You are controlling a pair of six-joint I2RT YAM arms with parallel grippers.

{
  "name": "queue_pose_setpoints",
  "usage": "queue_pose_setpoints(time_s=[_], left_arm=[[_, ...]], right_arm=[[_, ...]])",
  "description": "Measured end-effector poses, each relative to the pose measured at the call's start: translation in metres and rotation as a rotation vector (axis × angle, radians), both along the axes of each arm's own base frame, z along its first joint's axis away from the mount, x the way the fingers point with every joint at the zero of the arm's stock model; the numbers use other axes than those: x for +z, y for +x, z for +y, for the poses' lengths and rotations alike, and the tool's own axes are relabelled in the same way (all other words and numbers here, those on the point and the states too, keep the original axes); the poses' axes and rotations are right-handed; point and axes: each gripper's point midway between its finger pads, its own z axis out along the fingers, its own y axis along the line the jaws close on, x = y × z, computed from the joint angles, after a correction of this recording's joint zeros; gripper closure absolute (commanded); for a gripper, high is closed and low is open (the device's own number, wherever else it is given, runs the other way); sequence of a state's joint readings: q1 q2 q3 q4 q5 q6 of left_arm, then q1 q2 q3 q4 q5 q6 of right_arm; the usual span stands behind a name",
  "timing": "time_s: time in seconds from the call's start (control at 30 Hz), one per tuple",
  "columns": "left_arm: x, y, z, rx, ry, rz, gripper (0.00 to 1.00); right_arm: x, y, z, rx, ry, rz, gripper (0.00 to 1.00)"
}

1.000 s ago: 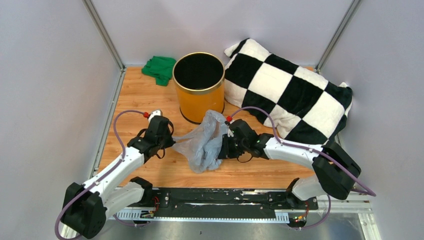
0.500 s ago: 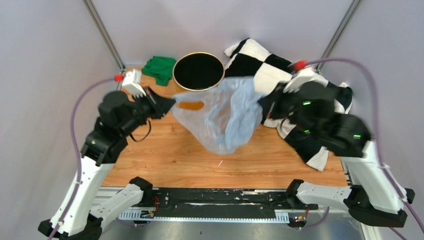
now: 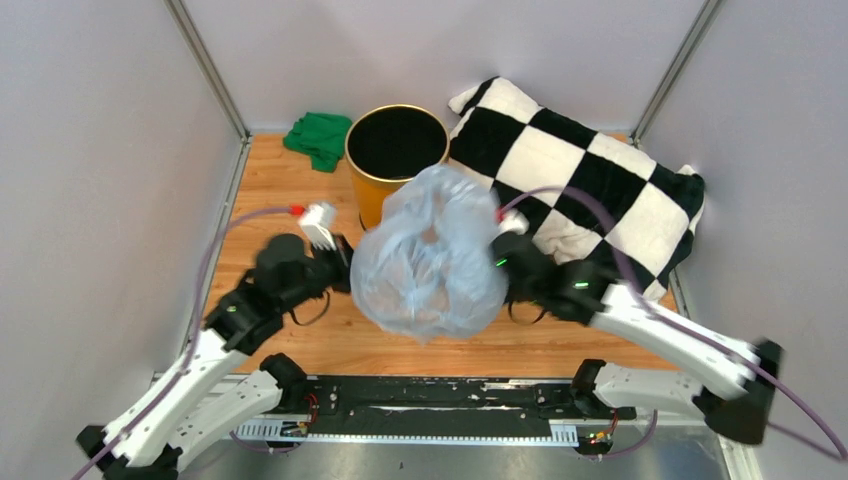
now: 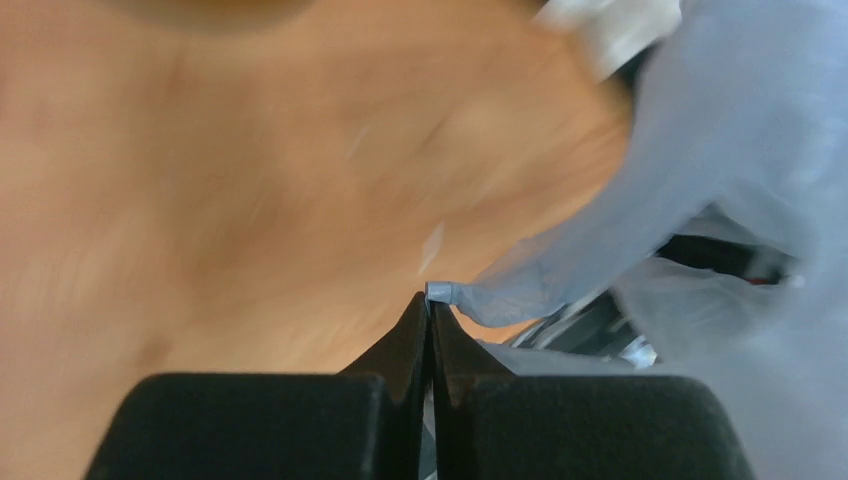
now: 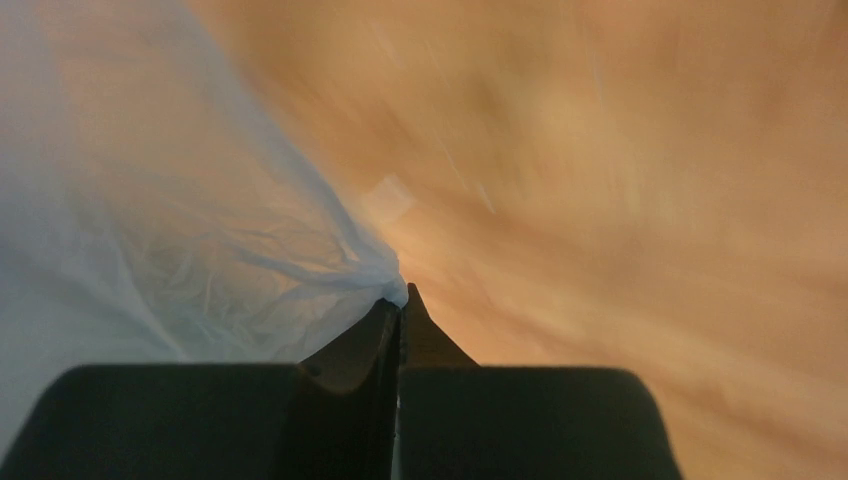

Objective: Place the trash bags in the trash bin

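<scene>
Left gripper [image 4: 430, 300] — fingers pinched tight on one edge of the one bag [image 3: 430, 255]. Bag billows between two grippers over the table's [image 3: 280, 200] middle, just before the one bin [image 3: 366, 200] near the far edge. Right gripper [image 5: 400, 295] — clamped on the opposite edge.

The wooden tabletop [image 3: 290, 200] carries the orange-yellow trash bin [image 3: 396, 150] upright at the back, a crumpled green cloth [image 3: 320, 137] just left of it, and a black-and-white checkered blanket [image 3: 580, 190] across the right rear.
</scene>
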State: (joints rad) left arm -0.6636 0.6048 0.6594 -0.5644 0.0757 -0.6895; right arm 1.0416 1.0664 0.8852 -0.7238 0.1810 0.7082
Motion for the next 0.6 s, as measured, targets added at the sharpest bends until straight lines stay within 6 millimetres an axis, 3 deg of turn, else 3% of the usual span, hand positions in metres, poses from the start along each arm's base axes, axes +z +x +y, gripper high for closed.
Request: queue_pose_setpoints(time_s=[0.03,0.07,0.1,0.17,0.2,0.27,0.33,0.4,0.47,0.57,0.6], left_arm=[[-0.024,-0.015,0.014,0.013,0.047,0.064,1.0],[-0.026,-0.024,0.022,0.024,0.058,0.074,1.0],[-0.009,-0.028,0.028,0.036,0.036,0.038,1.0],[0.057,-0.028,0.031,0.049,-0.062,-0.093,1.0],[0.106,-0.028,0.032,0.053,-0.136,-0.188,1.0],[0.167,-0.028,0.036,0.067,-0.229,-0.309,1.0],[0.196,-0.026,0.039,0.084,-0.265,-0.361,1.0],[0.197,-0.019,0.039,0.113,-0.253,-0.354,1.0],[0.178,-0.005,0.036,0.151,-0.204,-0.3,1.0],[0.116,0.01,0.027,0.164,-0.089,-0.169,1.0],[0.079,0.009,0.025,0.161,-0.033,-0.095,1.0]], right_arm=[[-0.018,-0.022,-0.016,0.03,-0.086,0.061,1.0],[-0.013,-0.032,-0.024,0.045,-0.098,0.07,1.0],[0.014,-0.032,-0.026,0.046,-0.047,0.026,1.0],[0.095,-0.019,-0.018,0.021,0.142,-0.119,1.0],[0.154,-0.011,-0.016,0.002,0.276,-0.224,1.0],[0.235,-0.003,-0.028,-0.045,0.453,-0.372,1.0],[0.268,-0.001,-0.045,-0.081,0.51,-0.446,1.0],[0.273,0.002,-0.054,-0.116,0.5,-0.475,1.0],[0.249,0.01,-0.057,-0.147,0.41,-0.463,1.0],[0.164,0.015,-0.045,-0.142,0.199,-0.353,1.0],[0.126,0.011,-0.044,-0.125,0.099,-0.285,1.0]])
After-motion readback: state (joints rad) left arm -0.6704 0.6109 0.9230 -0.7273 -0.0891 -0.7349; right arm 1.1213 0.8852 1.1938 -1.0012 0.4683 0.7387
